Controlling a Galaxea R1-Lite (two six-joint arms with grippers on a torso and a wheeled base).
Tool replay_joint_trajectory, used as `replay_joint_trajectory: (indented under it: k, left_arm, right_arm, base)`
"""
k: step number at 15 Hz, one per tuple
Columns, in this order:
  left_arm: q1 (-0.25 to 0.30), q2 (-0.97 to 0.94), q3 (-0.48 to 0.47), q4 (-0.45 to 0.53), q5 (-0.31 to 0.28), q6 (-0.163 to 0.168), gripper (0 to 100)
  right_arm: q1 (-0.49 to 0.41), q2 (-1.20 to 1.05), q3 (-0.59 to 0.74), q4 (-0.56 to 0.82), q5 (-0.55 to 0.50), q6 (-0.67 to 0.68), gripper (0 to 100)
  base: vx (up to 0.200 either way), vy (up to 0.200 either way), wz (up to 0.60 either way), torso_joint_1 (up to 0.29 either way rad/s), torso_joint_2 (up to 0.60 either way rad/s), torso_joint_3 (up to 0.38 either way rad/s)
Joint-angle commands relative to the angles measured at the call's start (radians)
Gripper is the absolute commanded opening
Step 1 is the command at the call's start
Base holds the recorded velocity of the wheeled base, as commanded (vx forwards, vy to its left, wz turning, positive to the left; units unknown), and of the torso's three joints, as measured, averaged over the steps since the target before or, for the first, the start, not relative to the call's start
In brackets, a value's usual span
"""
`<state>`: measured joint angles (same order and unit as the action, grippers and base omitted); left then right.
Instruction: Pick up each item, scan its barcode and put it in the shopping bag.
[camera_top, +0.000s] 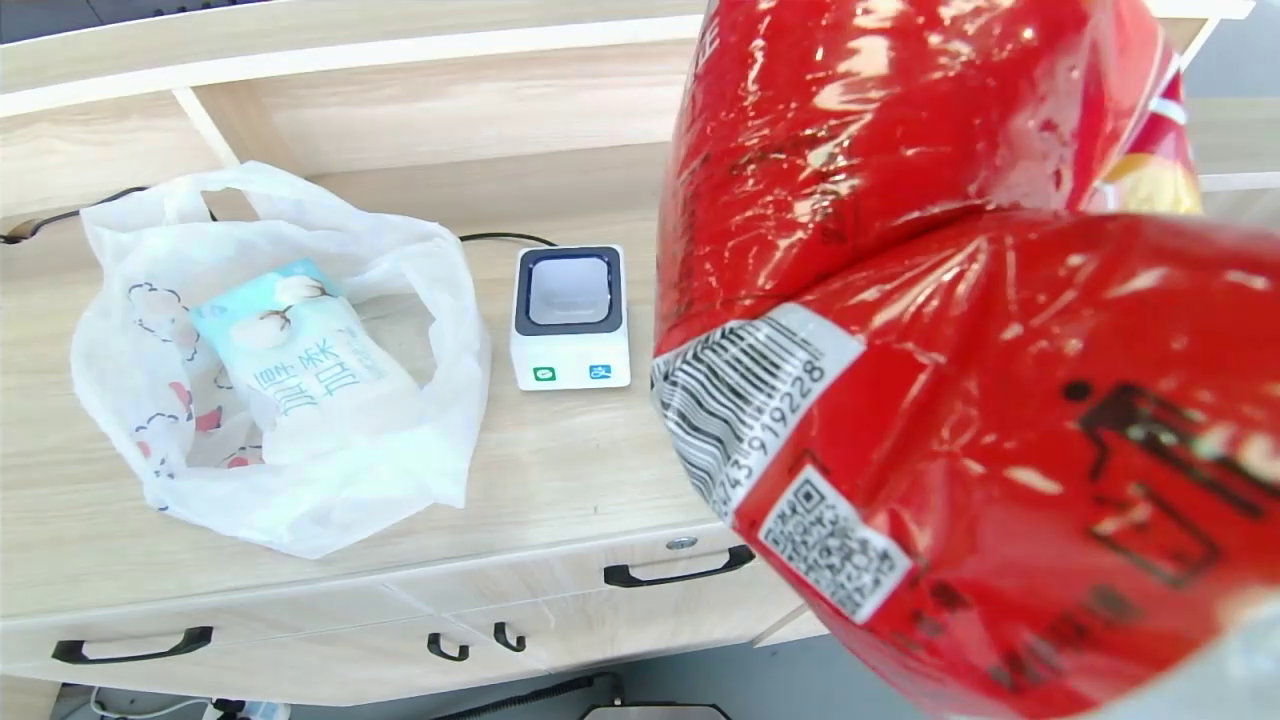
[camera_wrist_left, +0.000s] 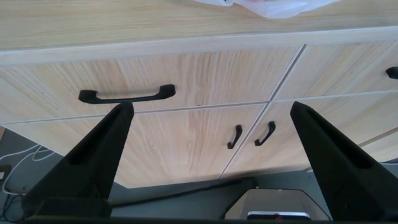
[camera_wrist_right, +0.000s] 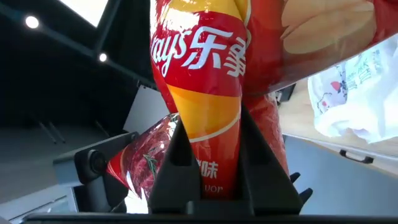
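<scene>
Right pincer (camera_wrist_right: 214, 124) clamped on the red chip bag (camera_wrist_right: 205, 74), which is held high at the near right, its barcode (camera_top: 745, 395) turned toward the head camera. Left pincer (camera_wrist_left: 211, 107), fingers apart, sits low before the drawer fronts (camera_wrist_left: 186, 81). On the table (camera_top: 560, 470): scanner (camera_top: 570, 315) at centre; white shopping bag (camera_top: 445, 300) at left, holding a pale-blue soft pack (camera_top: 300, 350).
</scene>
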<state>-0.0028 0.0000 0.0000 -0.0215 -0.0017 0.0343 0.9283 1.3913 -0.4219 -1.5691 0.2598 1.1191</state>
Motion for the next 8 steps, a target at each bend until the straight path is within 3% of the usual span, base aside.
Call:
replay_joint_trajectory:
  k: [1, 8]
  left_arm:
    - [0.0, 0.0, 0.0, 0.0, 0.0, -0.001, 100]
    - [0.0, 0.0, 0.0, 0.0, 0.0, -0.001, 100]
  right_arm:
    - [0.0, -0.001, 0.0, -0.002, 0.001, 0.001, 0]
    - [-0.011, -0.009, 0.026, -0.002, 0.001, 0.031, 0]
  base:
    - [0.0, 0.0, 0.0, 0.0, 0.0, 0.0]
    - [0.0, 0.0, 0.0, 0.0, 0.0, 0.0]
